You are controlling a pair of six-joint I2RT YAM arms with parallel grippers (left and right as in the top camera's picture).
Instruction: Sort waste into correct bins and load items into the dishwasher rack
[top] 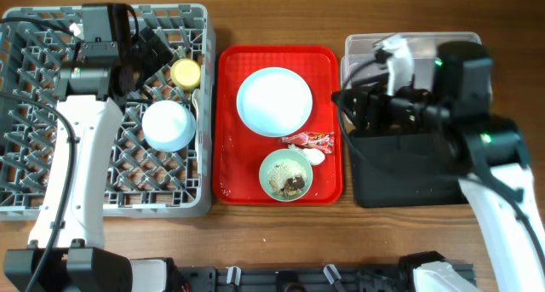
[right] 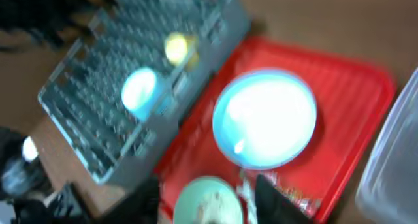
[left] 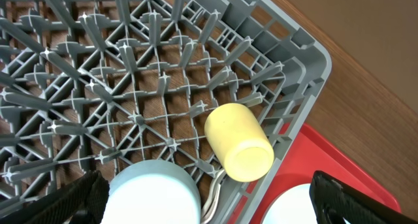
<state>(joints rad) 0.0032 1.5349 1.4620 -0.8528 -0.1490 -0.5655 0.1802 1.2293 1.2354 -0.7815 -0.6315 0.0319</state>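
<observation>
Yellow cup [left: 238, 142] in grey rack [left: 307, 48], scraps [top: 288, 181] in green bowl [top: 266, 166]

We can read no word, number, brand or sign in any of the three views. The only printed thing is the small red-and-white wrapper [top: 308, 140], lying on the red tray [top: 228, 113] about midway along the counter [top: 281, 241]. Its print is too small to make out from overhead and is blurred beyond reading in the right wrist view.
</observation>
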